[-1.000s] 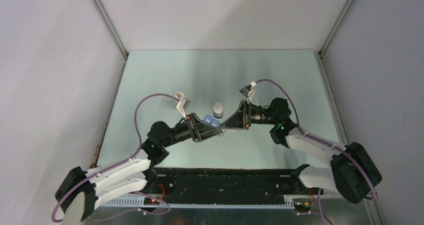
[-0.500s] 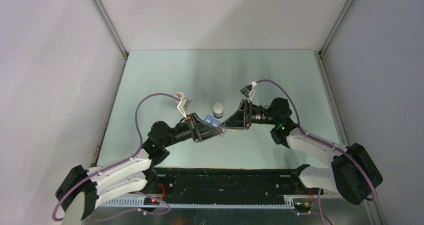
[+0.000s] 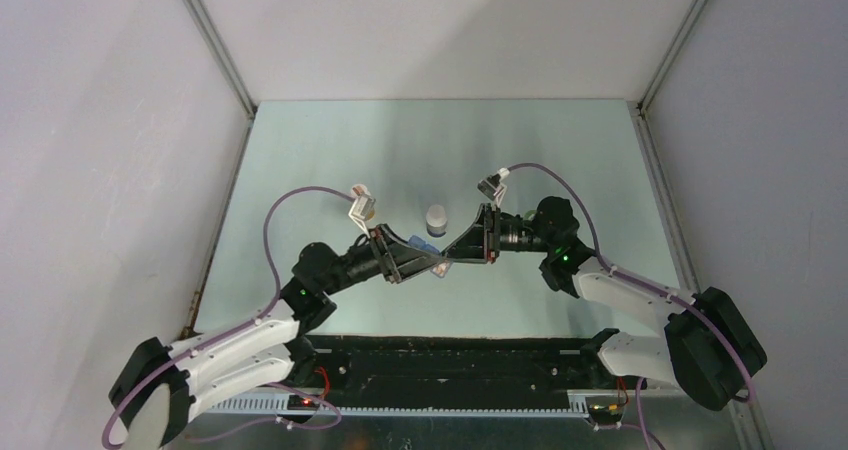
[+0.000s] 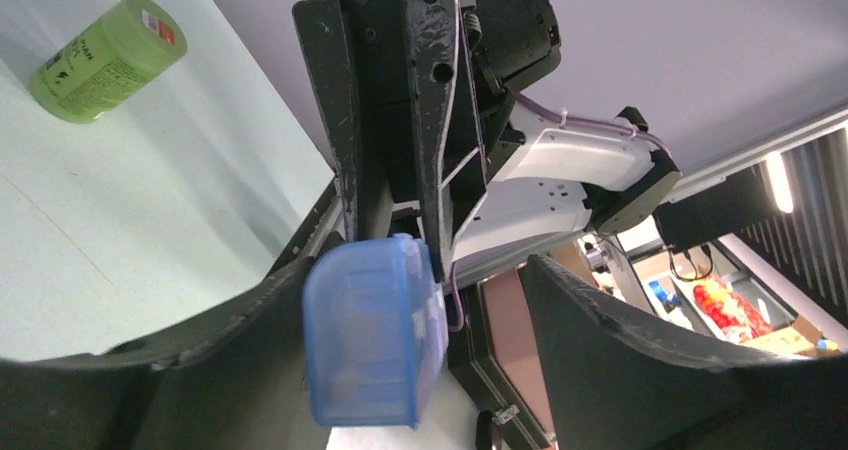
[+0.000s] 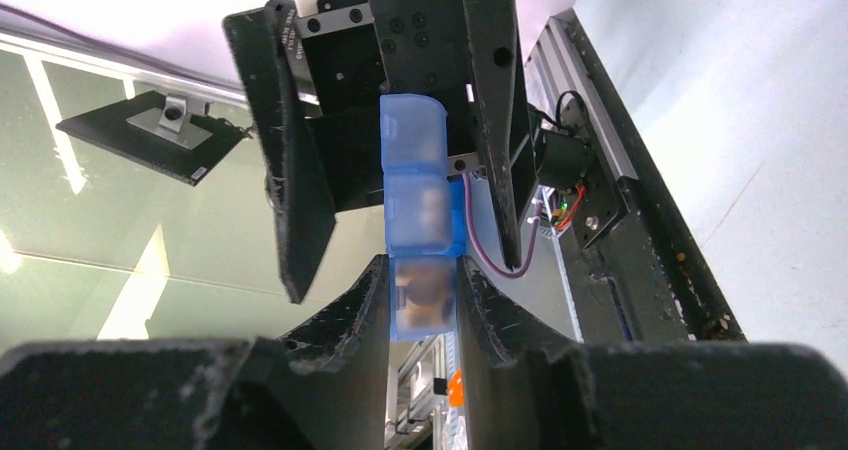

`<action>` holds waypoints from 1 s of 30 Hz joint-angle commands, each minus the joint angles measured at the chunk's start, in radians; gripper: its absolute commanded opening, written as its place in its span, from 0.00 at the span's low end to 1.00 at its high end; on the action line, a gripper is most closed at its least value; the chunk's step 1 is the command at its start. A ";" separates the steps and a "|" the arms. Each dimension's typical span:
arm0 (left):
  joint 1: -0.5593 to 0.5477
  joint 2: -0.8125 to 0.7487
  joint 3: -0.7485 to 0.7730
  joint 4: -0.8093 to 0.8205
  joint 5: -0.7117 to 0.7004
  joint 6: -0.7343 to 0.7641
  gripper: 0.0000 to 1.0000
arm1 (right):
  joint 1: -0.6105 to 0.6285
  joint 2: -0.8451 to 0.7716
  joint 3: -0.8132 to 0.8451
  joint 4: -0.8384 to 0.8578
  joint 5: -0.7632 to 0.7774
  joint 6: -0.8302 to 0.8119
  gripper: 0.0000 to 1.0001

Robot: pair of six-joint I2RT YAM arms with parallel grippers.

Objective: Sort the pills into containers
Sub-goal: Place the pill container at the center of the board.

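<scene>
Arms meet over the middle of the table (image 3: 560, 160), and the translucent blue pill box (image 3: 422, 242) hangs in the air between their two tips, clear of the surface. The right gripper (image 5: 420, 270) has its fingers (image 5: 365, 300) pressed on both sides of one end of the pill box (image 5: 420, 200), gripping it. The other end reaches in between the fingers of the left gripper (image 4: 430, 265), which stand wide apart. From the right wrist view a clear gap shows on one side of the box, and the opposite finger lies just beside it. In the compartment pinched by the right fingers a brownish patch (image 5: 420, 305) shows through the wall, too blurred to make out. A small white-capped bottle (image 3: 435, 217) stands upright just behind the grippers. A green bottle (image 4: 105, 60) stands upright farther off.
</scene>
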 commanded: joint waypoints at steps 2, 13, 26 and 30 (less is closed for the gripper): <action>0.012 -0.068 0.001 -0.109 -0.077 0.074 0.87 | -0.001 -0.013 0.001 -0.043 0.040 -0.054 0.00; 0.018 -0.233 0.074 -0.788 -0.570 0.235 0.99 | -0.026 0.090 -0.012 -0.117 0.146 -0.123 0.00; 0.020 -0.386 0.096 -1.030 -0.813 0.260 0.99 | -0.008 0.376 -0.025 0.006 0.248 -0.180 0.00; 0.020 -0.378 0.092 -1.008 -0.794 0.269 0.99 | 0.005 0.461 -0.021 0.048 0.274 -0.215 0.00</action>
